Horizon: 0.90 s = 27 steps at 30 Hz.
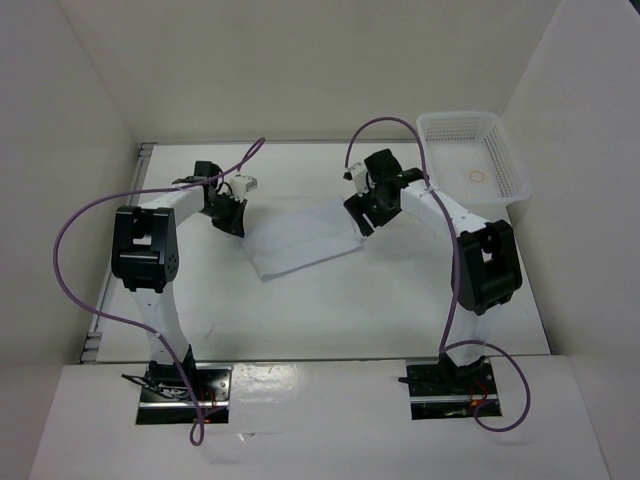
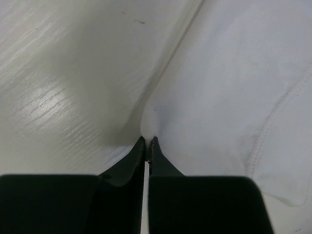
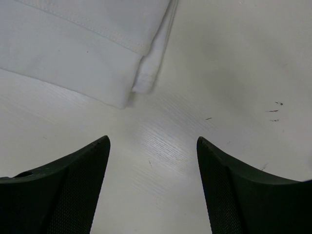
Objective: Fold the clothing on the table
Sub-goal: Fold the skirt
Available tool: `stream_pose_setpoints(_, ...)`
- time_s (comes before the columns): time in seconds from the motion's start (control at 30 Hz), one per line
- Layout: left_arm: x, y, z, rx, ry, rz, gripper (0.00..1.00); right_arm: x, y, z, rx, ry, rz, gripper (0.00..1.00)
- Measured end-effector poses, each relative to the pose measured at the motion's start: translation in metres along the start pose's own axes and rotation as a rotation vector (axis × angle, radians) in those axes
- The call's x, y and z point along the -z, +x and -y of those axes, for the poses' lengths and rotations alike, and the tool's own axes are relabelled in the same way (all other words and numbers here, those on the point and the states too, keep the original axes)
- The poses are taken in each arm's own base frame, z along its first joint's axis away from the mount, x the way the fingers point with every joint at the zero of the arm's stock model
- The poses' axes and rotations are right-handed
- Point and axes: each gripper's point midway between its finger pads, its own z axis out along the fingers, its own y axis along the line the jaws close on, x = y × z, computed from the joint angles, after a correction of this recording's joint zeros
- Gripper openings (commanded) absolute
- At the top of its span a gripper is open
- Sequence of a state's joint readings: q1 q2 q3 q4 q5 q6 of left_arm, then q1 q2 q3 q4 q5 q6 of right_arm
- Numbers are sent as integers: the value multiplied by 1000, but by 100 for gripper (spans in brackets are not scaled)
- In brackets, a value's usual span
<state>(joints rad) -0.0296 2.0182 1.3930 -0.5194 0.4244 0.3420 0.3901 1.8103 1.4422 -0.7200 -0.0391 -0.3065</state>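
Where puckered, clothing (image 2: 224, 97) in left hand (image 2: 147, 144)

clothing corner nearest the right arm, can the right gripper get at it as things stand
Probably yes. The right gripper is open, its fingers over bare table, and the folded corner of the clothing lies just ahead with nothing between them.

A white plastic mesh basket (image 1: 457, 116), rectangular and open-topped, stands upright. A small pale ring (image 1: 476, 177) lies flat inside the basket, toward its near end. A plain white back wall (image 1: 330, 70) rises just behind the basket, and a white side wall (image 1: 590, 150) stands just to its right.
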Motion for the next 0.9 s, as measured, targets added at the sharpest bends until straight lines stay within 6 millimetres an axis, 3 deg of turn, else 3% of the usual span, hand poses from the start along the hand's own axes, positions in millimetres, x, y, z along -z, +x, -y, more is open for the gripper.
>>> stream_pose_setpoints(0.17,0,0,0,0,-2,3,0,-3,-12,-1,-58,-140,44,75)
stream_pose_setpoints(0.3,0,0,0,3,-4,6,0,-11,-35,22,-144,-274,117,71)
stream_pose_setpoints(0.37,0,0,0,0,-7,10,0,-20,-36,30,-178,-320,127,71)
stream_pose_setpoints(0.6,2,3,-1,-2,-25,11,0,-43,-28,6,-199,-460,88,71)
stream_pose_setpoints(0.9,2,4,-1,-2,-28,13,0,-62,-32,2,-208,-512,83,69)
